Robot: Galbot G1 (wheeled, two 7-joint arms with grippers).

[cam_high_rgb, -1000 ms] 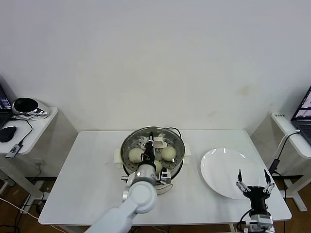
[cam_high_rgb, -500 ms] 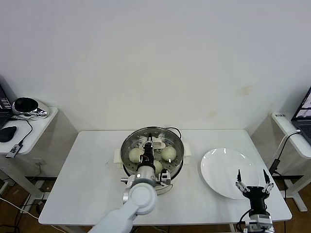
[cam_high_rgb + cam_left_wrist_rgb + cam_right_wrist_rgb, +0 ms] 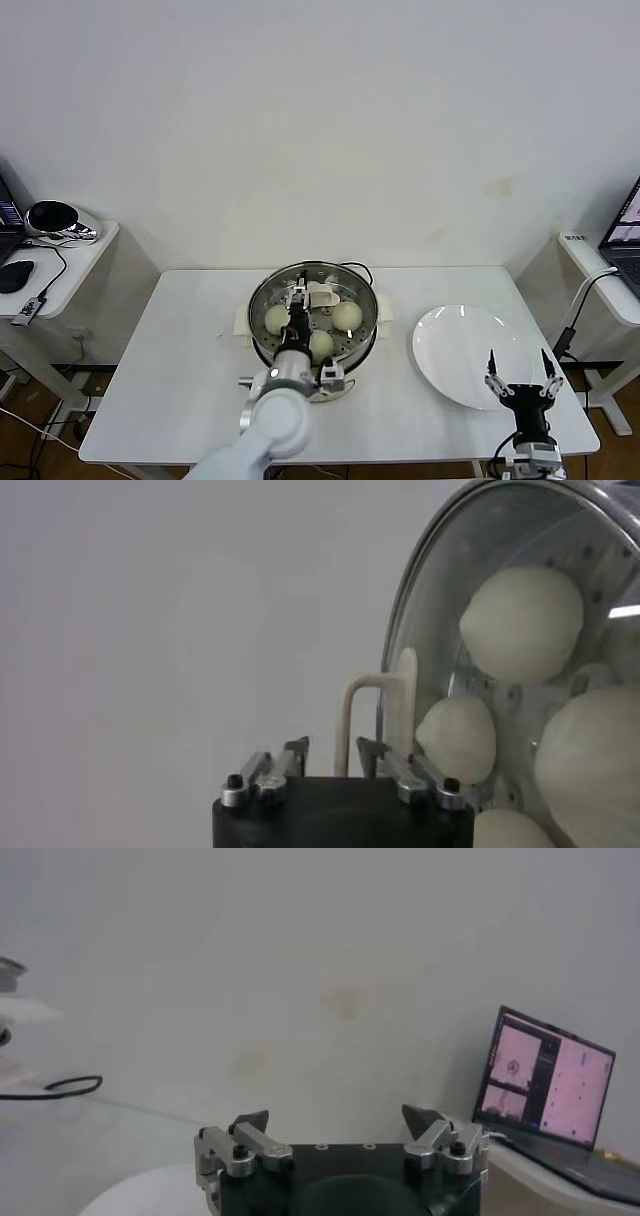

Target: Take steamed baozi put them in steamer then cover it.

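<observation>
The right gripper (image 3: pixel 520 372) hangs parked, jaws wide, over the white plate (image 3: pixel 455 350). The left gripper (image 3: pixel 331 761) has let go of the cover (image 3: pixel 314 302), which now sits on the steamer (image 3: pixel 365 330) over the steamed baozi (image 3: pixel 347 315).

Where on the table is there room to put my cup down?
Free table lies left of the steamer, out to the left edge. A narrower bare strip runs between steamer and white plate. The middle is crowded: the left gripper sits over the cover, and the right gripper hangs above the plate's near edge.
</observation>
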